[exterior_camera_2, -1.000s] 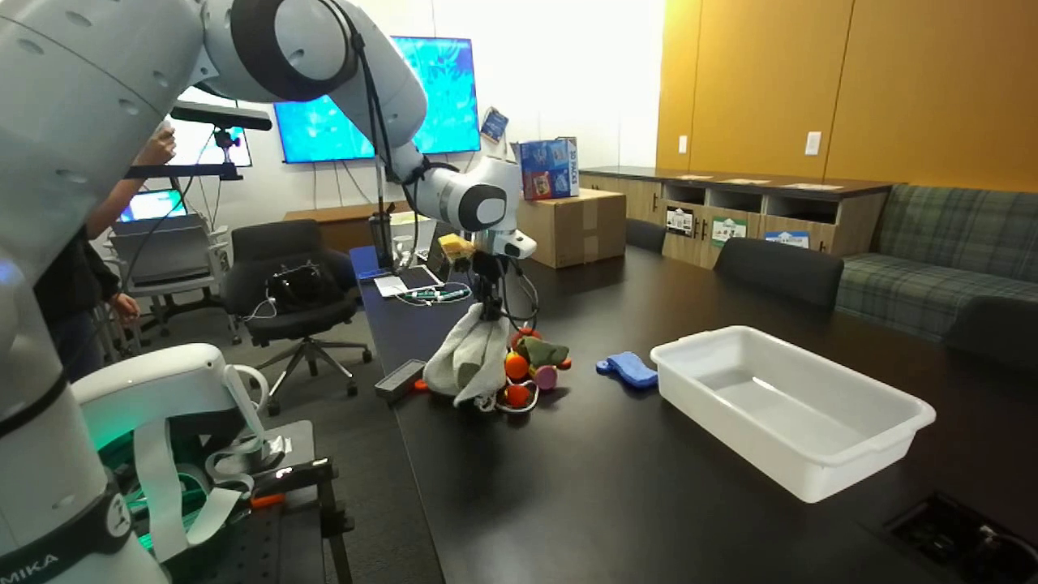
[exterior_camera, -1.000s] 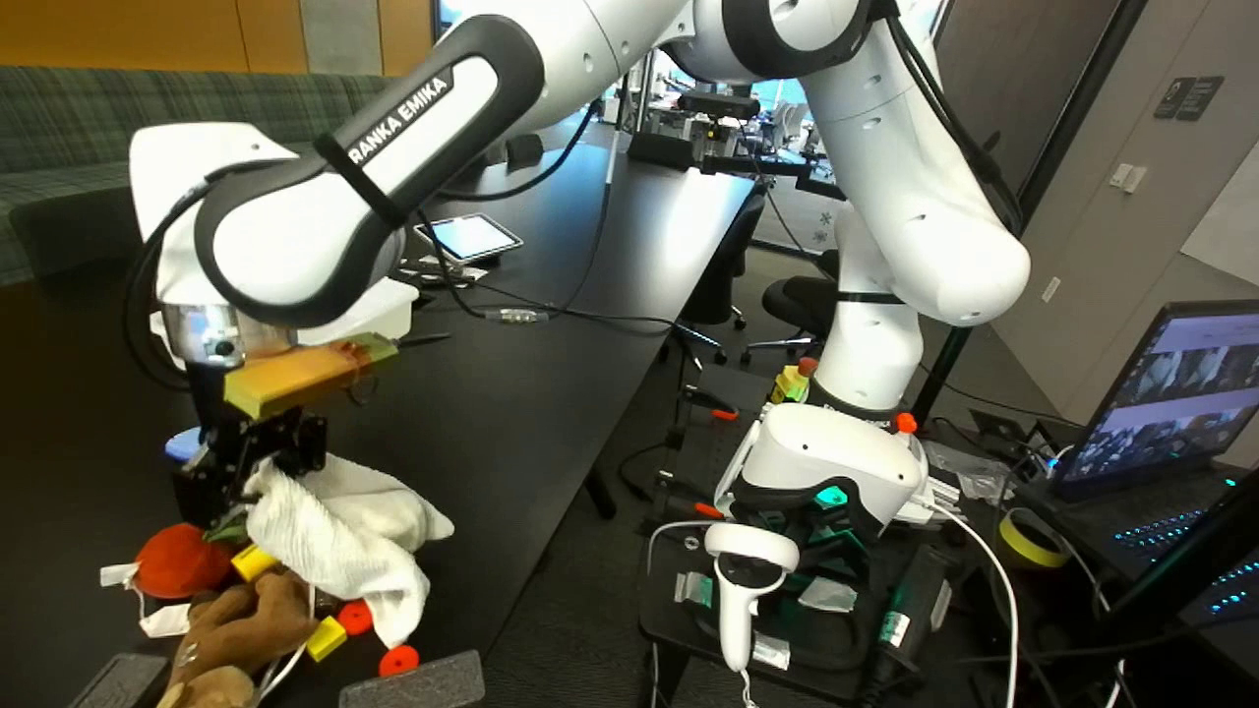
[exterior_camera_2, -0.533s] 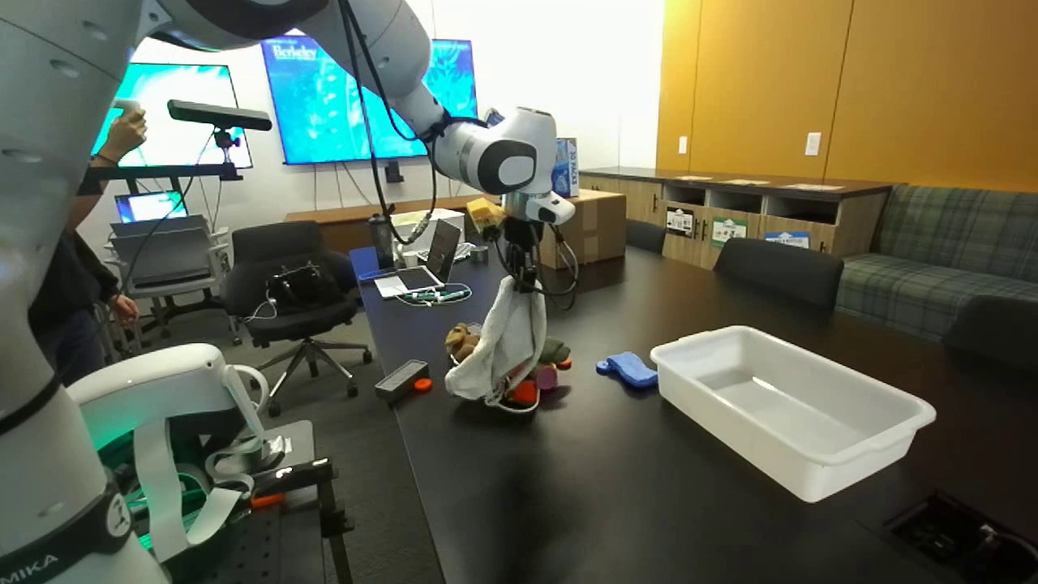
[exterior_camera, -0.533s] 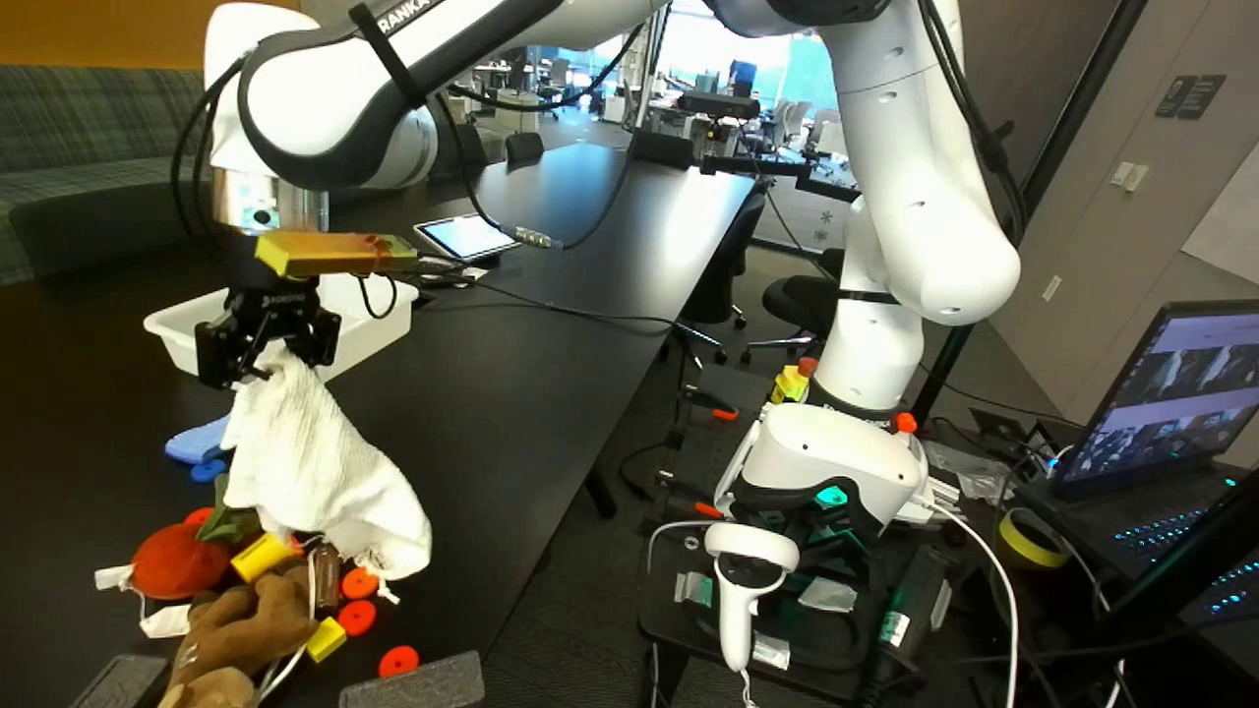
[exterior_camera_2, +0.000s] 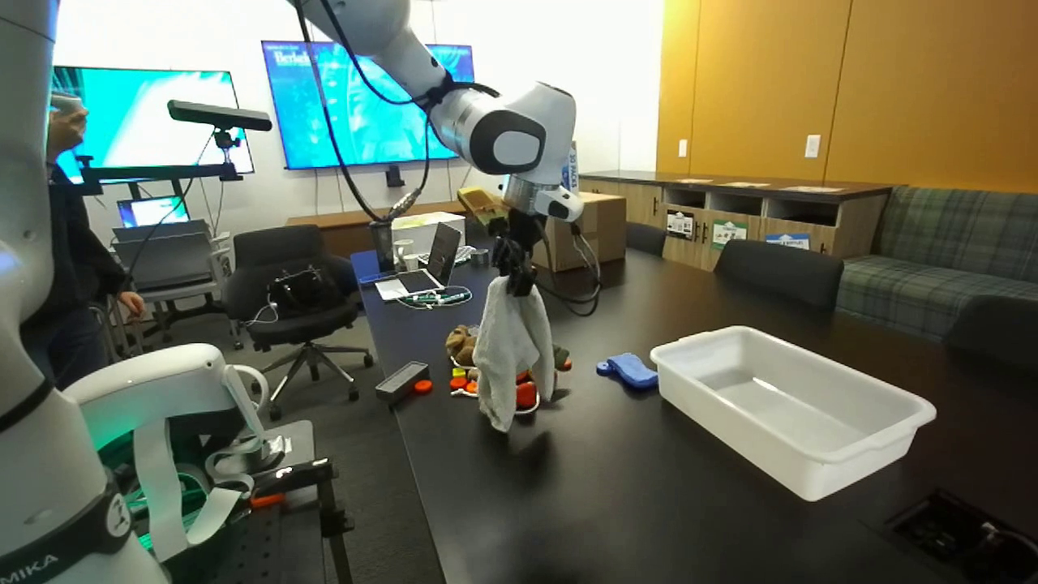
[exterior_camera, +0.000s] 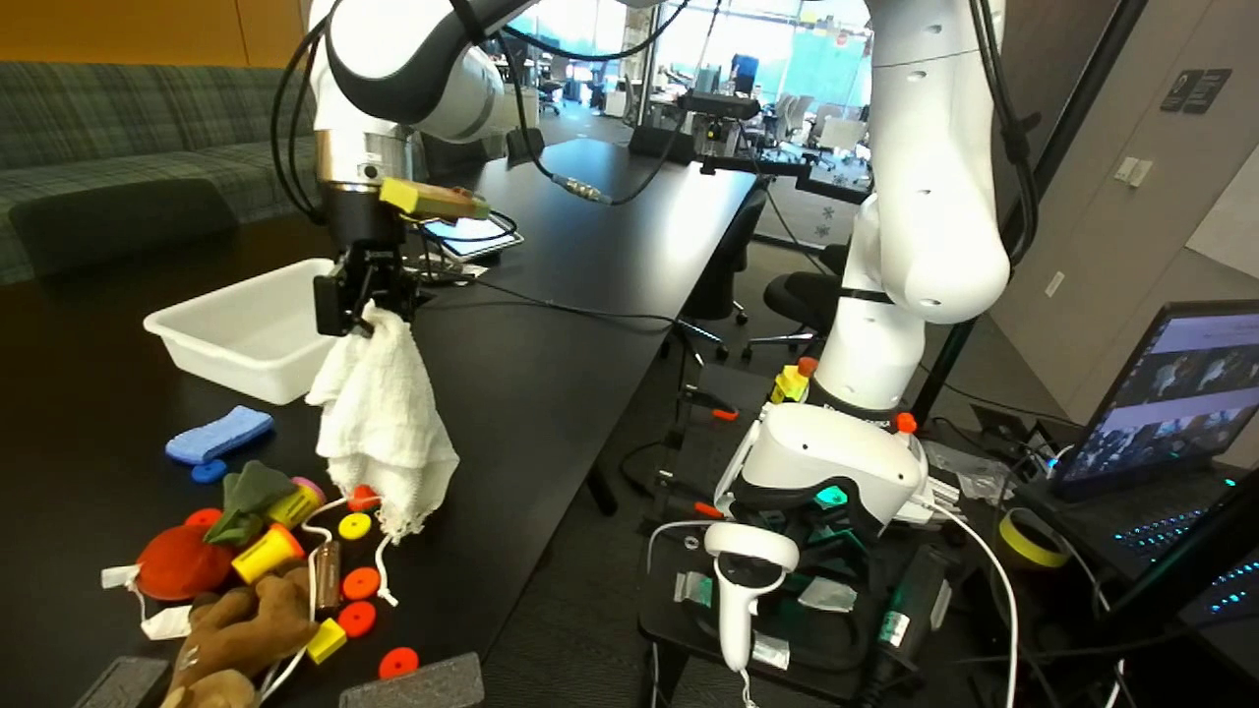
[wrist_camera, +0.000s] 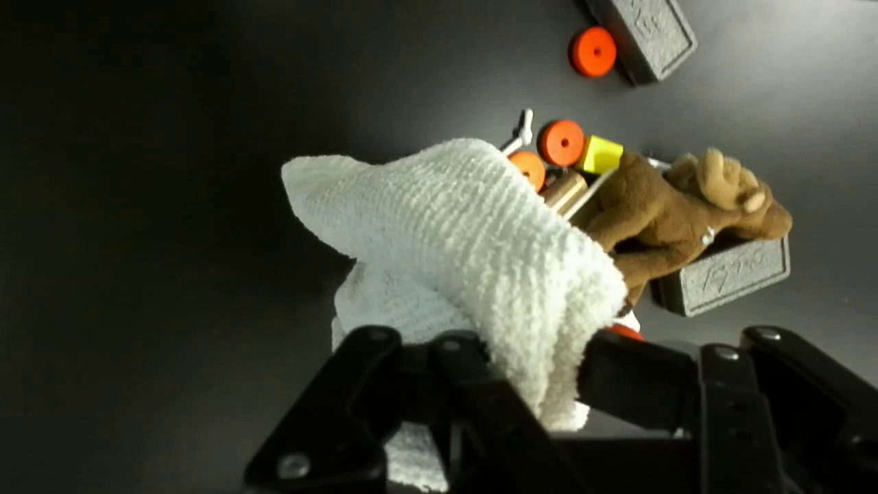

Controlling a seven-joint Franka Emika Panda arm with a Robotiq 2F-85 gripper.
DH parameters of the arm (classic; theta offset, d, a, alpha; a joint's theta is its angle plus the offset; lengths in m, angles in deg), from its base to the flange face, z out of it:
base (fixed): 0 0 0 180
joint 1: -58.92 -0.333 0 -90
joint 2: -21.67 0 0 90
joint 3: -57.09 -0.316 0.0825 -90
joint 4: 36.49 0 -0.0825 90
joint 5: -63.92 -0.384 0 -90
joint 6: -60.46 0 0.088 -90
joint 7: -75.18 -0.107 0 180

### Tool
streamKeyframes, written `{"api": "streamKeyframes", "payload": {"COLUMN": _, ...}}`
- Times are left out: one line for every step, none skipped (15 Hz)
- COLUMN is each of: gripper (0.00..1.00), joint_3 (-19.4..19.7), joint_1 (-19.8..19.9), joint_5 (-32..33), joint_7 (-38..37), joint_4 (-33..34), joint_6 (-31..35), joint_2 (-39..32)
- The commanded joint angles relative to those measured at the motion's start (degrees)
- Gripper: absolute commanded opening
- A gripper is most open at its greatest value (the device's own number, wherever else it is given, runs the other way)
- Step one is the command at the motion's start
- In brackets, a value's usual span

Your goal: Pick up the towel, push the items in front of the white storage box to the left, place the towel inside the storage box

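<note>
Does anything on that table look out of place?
Only some untidiness: a brown plush toy lies sprawled near scattered red discs, a white cord running between them. I see nothing spilled or broken.

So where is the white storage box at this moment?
In an exterior view, the white storage box stands on the dark table, right of centre, with the blue item just left of its left end.

A mustard-yellow panelled wall (exterior_camera_2: pixel 762 81) meets a white wall (exterior_camera_2: pixel 620 97) that bears a wide flat screen (exterior_camera_2: pixel 373 134) glowing blue. A pale wooden cabinet with a dark top (exterior_camera_2: pixel 756 227) stands just beside a green plaid upholstered bench (exterior_camera_2: pixel 961 243). A black swivel chair (exterior_camera_2: pixel 312 324) rests on dark grey carpet (exterior_camera_2: pixel 365 454). The long, glossy black table (exterior_camera: pixel 590 261) catches a pale gleam, with bright glass panes (exterior_camera: pixel 807 69) beyond its far end.
</note>
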Motion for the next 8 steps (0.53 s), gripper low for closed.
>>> {"api": "streamKeyframes", "payload": {"gripper": 0.13, "joint_3": -0.9, "joint_1": 2.6, "joint_5": -4.4, "joint_7": 7.3, "joint_4": -10.7, "joint_6": -3.0, "joint_2": 9.6}}
{"api": "streamKeyframes", "payload": {"gripper": 0.14, "joint_3": -0.9, "joint_1": 2.6, "joint_5": -5.2, "joint_7": 8.4, "joint_4": -13.7, "joint_6": -3.2, "joint_2": 12.0}}
{"api": "streamKeyframes", "payload": {"gripper": 0.14, "joint_3": -0.8, "joint_1": 2.7, "joint_5": -5.6, "joint_7": 9.6, "joint_4": -16.3, "joint_6": -3.5, "joint_2": 14.1}}
{"api": "streamKeyframes", "payload": {"gripper": 0.14, "joint_3": -0.7, "joint_1": 2.6, "joint_5": -5.8, "joint_7": 11.0, "joint_4": -19.3, "joint_6": -4.1, "joint_2": 16.9}}
{"api": "streamKeyframes", "payload": {"gripper": 0.14, "joint_3": -0.7, "joint_1": 2.3, "joint_5": -5.7, "joint_7": 12.1, "joint_4": -21.4, "joint_6": -4.7, "joint_2": 18.5}}
{"api": "streamKeyframes", "payload": {"gripper": 0.14, "joint_3": -0.3, "joint_1": 2.3, "joint_5": -5.4, "joint_7": 13.8, "joint_4": -23.4, "joint_6": -5.5, "joint_2": 19.9}}
{"api": "streamKeyframes", "payload": {"gripper": 0.14, "joint_3": -0.3, "joint_1": 2.0, "joint_5": -5.1, "joint_7": 15.0, "joint_4": -26.2, "joint_6": -5.7, "joint_2": 21.9}}
{"api": "streamKeyframes", "payload": {"gripper": 0.13, "joint_3": -0.1, "joint_1": 1.8, "joint_5": -5.3, "joint_7": 16.5, "joint_4": -28.6, "joint_6": -6.8, "joint_2": 24.2}}
